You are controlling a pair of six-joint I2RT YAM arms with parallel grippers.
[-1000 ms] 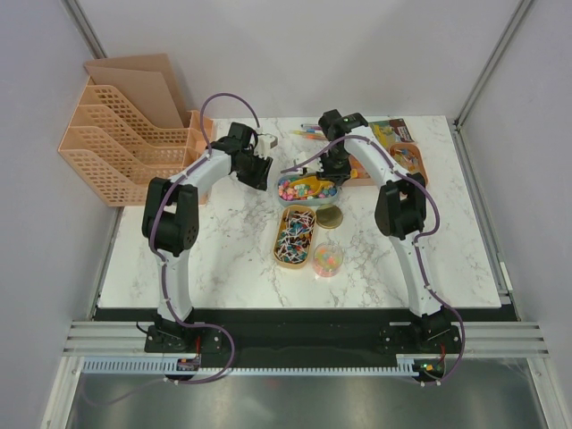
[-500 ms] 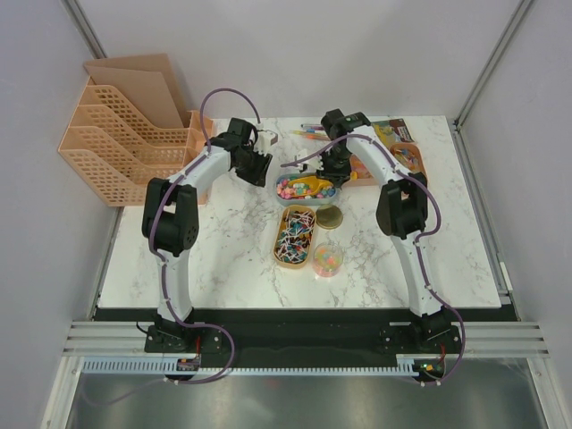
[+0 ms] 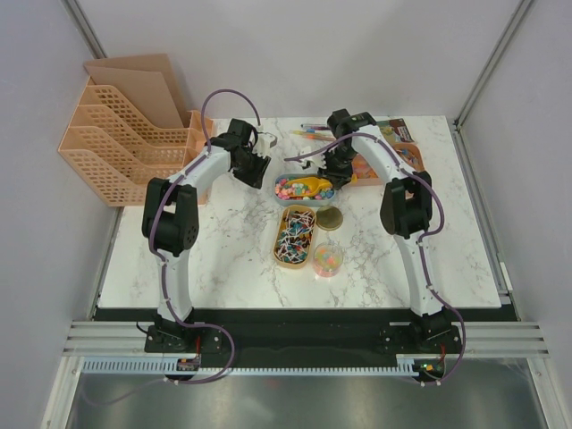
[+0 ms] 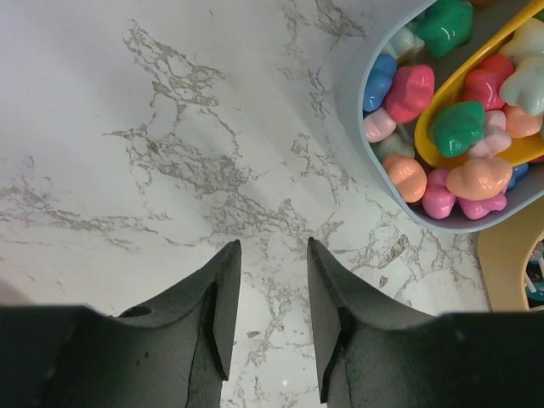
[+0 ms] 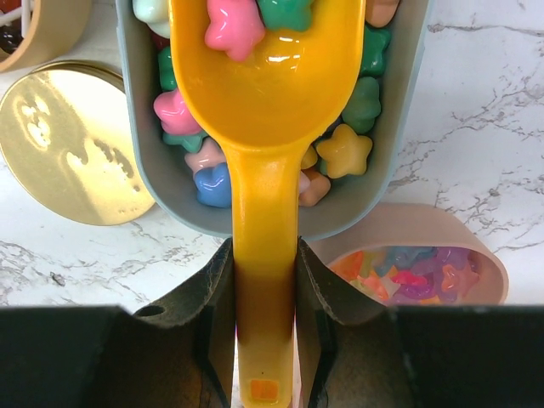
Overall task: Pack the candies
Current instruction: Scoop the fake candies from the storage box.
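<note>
Since a second ago the right arm has swung slightly outward and the left arm has drawn a little toward the far side of the marble tabletop [image 3: 223, 241]. Bowl and scoop lie almost where they were. The grey-blue oval bowl [image 5: 136, 144] stands on the far half, between the two wrists, and a small round tub [image 3: 328, 272] sits nearer the arm bases. In the bowl, mouth up, rests the yellow-orange scoop [image 5: 268, 93]. Its handle runs out over the rim into the right pincer [image 5: 263, 255], which is clamped narrow on both sides of that handle. The left pincer [image 4: 270, 255] stands partly parted over bare marble just beside the bowl, holding nothing.

The step looks like scooping up a load. To do it well, I would keep the scoop's mouth level or tipped slightly back. It should rise straight up clear of the rim before travelling, then move slowly toward the round tub, which seems the likely place to pack them. The free pincer could steady the bowl if it starts to slide.

The candies [image 4: 408, 89] are small glossy star- and flower-like pieces in pink, green, blue, yellow and peach. Most fill the bowl and a few already sit in the scoop. They look hard, smooth and light, so they would probably roll and spill at any tilt or jolt.
</note>
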